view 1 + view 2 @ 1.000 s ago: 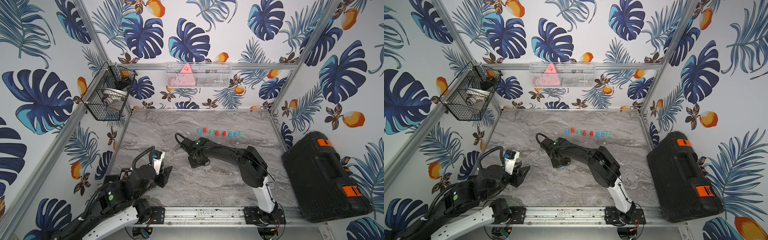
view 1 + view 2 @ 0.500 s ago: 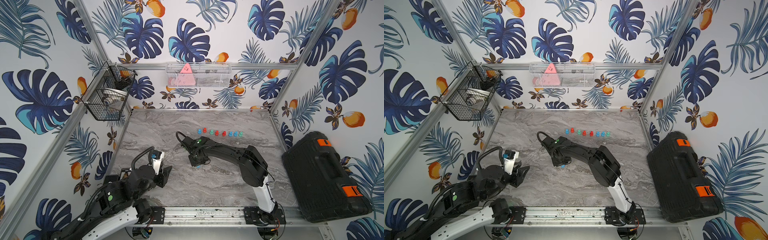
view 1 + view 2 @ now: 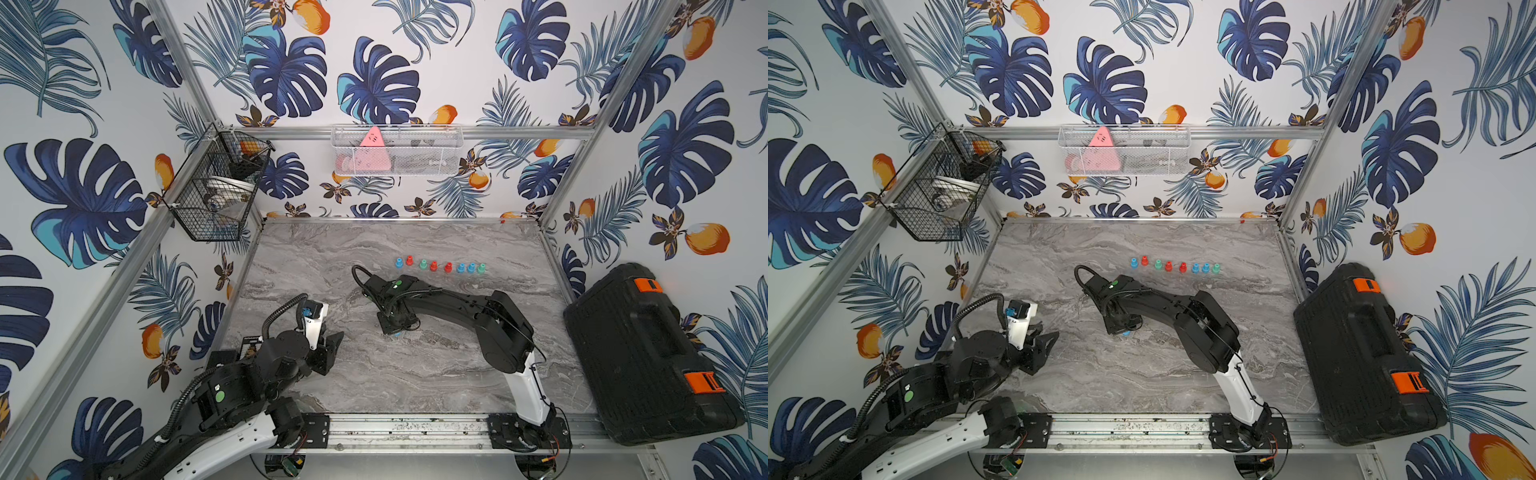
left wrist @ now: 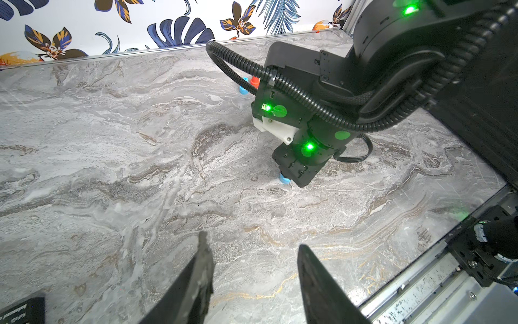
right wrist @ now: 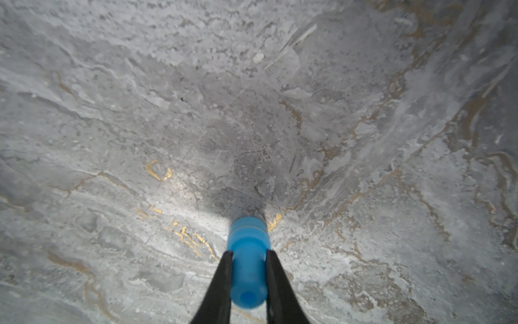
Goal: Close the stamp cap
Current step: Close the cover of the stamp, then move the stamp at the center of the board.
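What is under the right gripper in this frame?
A blue stamp, clamped between the right gripper's fingers, pointing down at the marble table. From above the gripper covers nearly all of it; whether its tip touches the table cannot be seen.

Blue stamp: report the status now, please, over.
Right gripper shut on blue stamp, at tabletop. Left gripper open, empty, apart. Stamp row stands well behind.
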`<state>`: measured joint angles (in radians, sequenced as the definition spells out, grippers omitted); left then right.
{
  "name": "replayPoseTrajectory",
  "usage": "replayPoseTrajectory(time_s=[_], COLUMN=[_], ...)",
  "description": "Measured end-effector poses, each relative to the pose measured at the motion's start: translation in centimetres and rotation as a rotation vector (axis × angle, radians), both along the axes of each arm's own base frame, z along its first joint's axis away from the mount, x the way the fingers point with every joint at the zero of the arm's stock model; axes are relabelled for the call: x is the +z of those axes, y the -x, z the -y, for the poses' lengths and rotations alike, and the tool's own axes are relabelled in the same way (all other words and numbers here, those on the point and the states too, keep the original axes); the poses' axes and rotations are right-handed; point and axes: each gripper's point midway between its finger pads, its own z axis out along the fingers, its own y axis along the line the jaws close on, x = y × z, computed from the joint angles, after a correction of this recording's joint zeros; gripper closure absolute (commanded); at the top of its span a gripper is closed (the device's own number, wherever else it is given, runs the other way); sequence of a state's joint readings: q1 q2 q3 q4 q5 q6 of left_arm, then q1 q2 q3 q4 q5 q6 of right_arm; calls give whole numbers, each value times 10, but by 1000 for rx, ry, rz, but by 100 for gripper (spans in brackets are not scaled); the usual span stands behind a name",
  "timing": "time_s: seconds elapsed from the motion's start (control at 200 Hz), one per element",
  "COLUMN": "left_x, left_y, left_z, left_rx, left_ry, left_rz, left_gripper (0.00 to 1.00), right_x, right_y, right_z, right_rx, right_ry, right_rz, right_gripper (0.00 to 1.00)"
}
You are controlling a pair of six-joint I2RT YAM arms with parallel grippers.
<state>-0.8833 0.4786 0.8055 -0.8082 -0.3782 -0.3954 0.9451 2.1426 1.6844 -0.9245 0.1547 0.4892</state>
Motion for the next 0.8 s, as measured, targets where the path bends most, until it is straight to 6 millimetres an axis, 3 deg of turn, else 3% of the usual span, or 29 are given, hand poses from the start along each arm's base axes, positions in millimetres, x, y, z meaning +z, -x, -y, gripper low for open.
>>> replayPoseTrajectory(time_s=[0.801], left_x=[2], left_y=[1], left_z=[-2], left_rx=[4], left_ry=[11], left_rz=[8], left_gripper=[47], right_x=[-3], right_y=[0], right_z=[4], right_rx=[-34], right_ry=[-69], right_rz=[33], right_gripper=[83])
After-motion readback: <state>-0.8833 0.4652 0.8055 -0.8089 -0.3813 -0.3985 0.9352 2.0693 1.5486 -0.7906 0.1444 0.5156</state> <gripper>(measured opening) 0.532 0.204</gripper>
